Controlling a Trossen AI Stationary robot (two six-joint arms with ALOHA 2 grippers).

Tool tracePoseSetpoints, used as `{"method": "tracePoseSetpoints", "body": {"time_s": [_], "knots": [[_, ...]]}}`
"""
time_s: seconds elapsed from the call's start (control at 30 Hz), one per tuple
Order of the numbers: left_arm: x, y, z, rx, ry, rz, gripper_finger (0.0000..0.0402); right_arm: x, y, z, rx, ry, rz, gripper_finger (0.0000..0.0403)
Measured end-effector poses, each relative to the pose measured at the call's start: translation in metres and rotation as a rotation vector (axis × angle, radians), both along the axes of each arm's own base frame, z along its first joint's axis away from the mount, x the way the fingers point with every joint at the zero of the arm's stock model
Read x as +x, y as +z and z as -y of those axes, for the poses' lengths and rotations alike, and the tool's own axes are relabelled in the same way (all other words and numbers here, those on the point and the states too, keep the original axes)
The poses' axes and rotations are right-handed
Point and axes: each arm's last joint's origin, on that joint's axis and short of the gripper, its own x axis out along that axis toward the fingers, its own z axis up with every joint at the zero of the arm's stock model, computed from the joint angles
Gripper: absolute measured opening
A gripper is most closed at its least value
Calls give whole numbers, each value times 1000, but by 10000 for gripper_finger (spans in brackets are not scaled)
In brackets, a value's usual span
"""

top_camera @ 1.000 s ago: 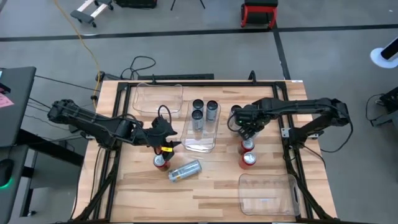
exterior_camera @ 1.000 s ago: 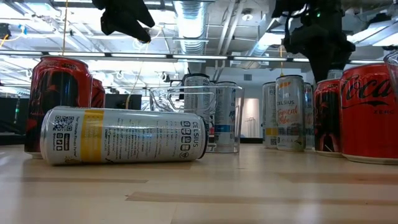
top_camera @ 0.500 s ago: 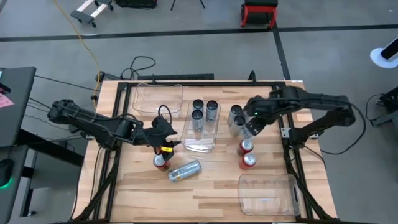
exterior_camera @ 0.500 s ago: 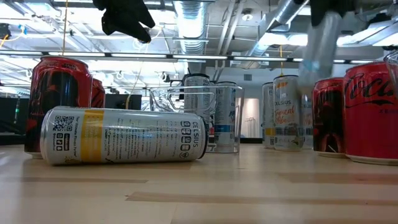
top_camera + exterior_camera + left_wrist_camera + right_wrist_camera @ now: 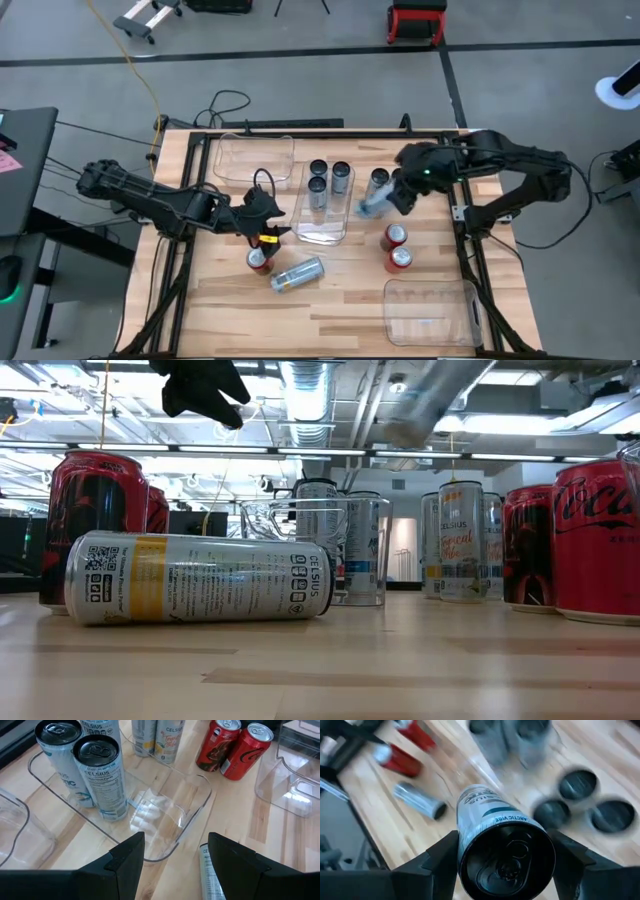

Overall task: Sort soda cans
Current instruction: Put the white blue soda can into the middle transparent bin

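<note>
Right end effector (image 5: pixel 503 851) grips silver can (image 5: pixel 501 849).

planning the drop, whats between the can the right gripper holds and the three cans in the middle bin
In the high view, only the bin's clear right wall and a strip of bare table separate the held can in the right gripper from the three cans.

The wooden table (image 5: pixel 330 300) carries three clear plastic bins (image 5: pixel 322 205), upright red cans (image 5: pixel 399 258), silver cans (image 5: pixel 379 181) and one toppled silver can (image 5: pixel 297 273).
</note>
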Motion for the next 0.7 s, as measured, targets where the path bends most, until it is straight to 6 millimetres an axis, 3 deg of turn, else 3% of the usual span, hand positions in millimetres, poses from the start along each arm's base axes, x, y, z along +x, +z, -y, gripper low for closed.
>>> {"method": "tracePoseSetpoints", "body": {"time_s": [0.13,0.27,0.7], "knots": [[0,0,0,-3,2,3,213,29,-9,4,-52,41,23,247],[0,0,0,-28,21,10,213,55,-29,14,-111,56,-62,247],[0,0,0,-82,63,23,213,104,-74,31,-208,171,-220,247]]}}
